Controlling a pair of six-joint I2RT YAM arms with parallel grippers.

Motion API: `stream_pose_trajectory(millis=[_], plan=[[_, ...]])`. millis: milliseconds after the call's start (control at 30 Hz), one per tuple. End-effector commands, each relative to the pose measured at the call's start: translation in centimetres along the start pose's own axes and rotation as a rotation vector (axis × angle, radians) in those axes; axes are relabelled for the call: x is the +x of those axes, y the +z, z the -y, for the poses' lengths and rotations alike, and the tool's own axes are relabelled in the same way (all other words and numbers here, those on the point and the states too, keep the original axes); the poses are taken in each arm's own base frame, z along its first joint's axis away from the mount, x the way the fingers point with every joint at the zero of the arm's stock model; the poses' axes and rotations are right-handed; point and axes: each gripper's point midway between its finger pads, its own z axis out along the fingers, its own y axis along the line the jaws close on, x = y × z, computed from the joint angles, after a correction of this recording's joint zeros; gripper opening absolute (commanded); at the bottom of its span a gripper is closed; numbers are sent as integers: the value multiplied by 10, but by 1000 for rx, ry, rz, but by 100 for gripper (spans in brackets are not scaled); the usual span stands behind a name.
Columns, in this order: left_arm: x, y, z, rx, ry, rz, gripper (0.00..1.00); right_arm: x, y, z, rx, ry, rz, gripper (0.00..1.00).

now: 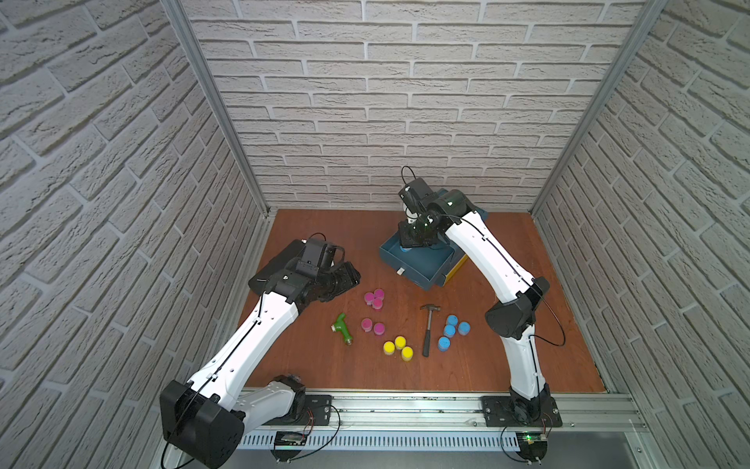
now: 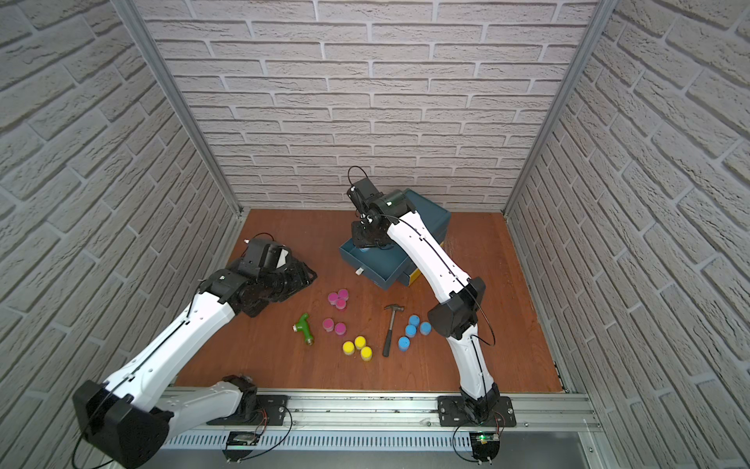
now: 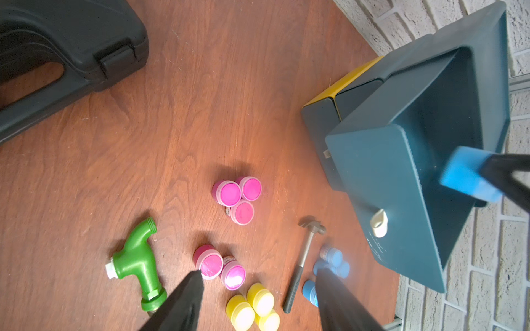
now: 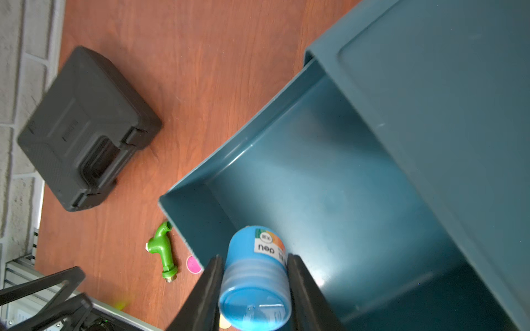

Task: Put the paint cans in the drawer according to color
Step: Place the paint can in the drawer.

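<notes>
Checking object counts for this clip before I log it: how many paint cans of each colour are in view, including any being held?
Blue paint cans: 5 (four on the table, one in the right pincer over the open drawer)
Pink paint cans: 5
Yellow paint cans: 3
Total: 13

Hammer (image 1: 427, 331), grn fitting (image 1: 342, 329), blk case (image 3: 71, 37)
</notes>
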Motion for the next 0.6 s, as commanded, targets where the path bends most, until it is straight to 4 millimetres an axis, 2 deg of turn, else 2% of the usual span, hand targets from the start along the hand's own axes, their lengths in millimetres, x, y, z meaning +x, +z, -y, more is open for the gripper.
stream_pose_trajectory(millis=[0, 300, 433, 567], plan=[[-7, -10, 13, 44, 31, 36, 68, -4, -5, -11, -45, -33, 18, 2], [-4, -10, 16, 46, 36, 37, 67, -4, 33, -13, -26, -41, -22, 4], [-4, -10, 18, 52, 36, 41, 67, -7, 41, -15, -28, -41, -16, 4], [-3, -10, 19, 51, 37, 40, 67, -6, 48, -18, -36, -44, -26, 11]])
